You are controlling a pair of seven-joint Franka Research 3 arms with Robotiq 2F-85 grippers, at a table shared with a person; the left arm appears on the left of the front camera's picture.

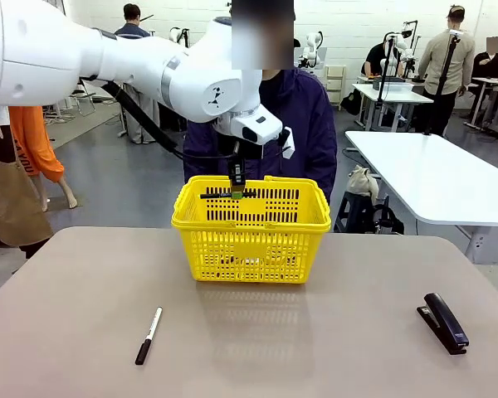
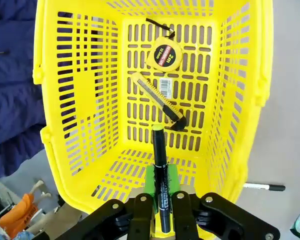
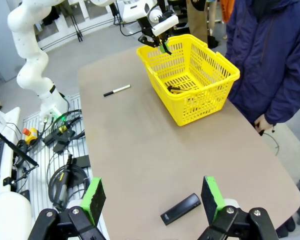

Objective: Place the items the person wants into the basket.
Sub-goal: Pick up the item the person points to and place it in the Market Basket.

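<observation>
Over the basket: your left gripper hangs above the yellow basket, clamped on the black marker, held level across it.
Left gripper, front view: you see it at rim height, marker gripped between the pads.
Right gripper: yours is spread wide, nothing between the green pads, up high above the near table edge.
Basket floor: tape measure and utility knife lie inside, just beside each other; can't tell if touching.
Basket place: far middle of the table, right in front of the person.
Person: stands at the far side, dark jacket, close behind the basket.
Leftovers: white-and-black pen on the table near left; black stapler near right, both well apart from the basket.
</observation>
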